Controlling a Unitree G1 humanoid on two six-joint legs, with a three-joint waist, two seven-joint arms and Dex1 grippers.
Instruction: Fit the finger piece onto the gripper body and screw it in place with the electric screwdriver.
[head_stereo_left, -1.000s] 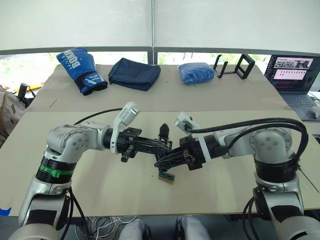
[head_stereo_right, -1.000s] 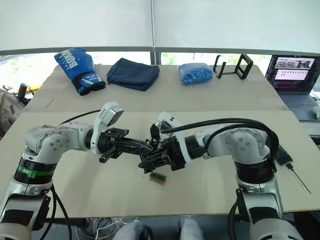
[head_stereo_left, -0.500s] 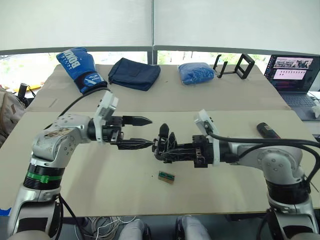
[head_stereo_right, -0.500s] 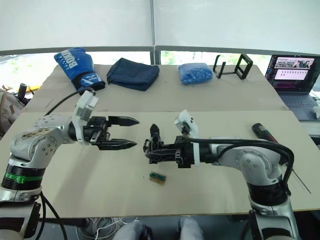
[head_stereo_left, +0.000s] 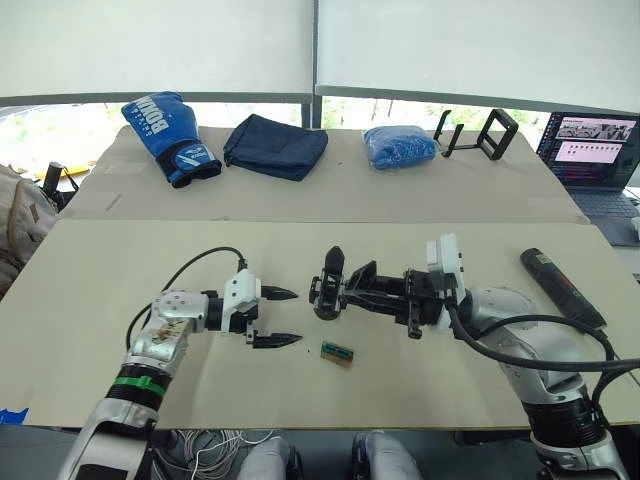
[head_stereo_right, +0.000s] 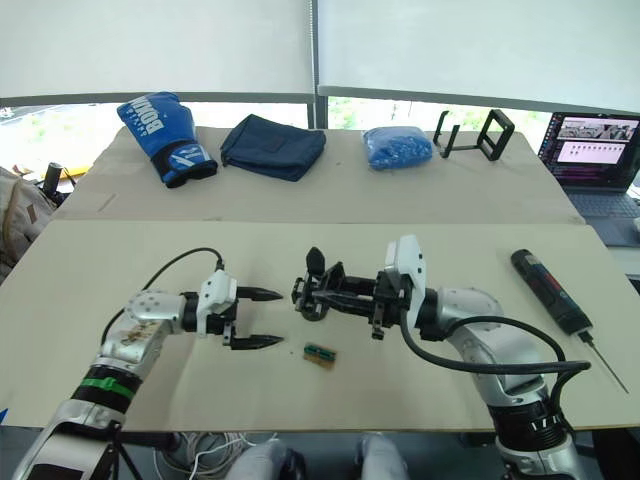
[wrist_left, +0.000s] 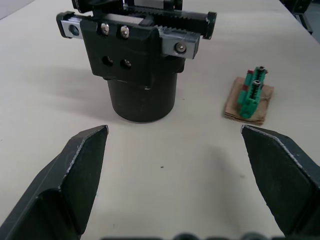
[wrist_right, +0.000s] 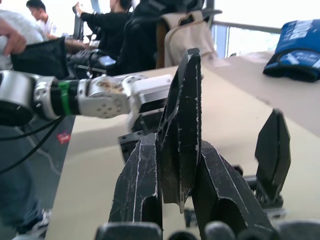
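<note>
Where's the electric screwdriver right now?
The electric screwdriver lies untouched on the table at the robot's far right, beyond the right gripper, with its thin bit pointing toward the near edge.

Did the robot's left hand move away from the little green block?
No. The left end effector moved down and toward the robot's left, closer to the green block, and it is open.

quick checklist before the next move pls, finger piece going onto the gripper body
1. Right gripper shut on the finger piece: ok.
2. Gripper body upright on the table: ok.
3. Finger piece seated on the gripper body: not ok, still held at its top.
4. Left gripper open, off the body: ok.
5. Electric screwdriver in hand: not ok, lying on the table by the right arm.
6. Screw in place: cannot tell.
</note>
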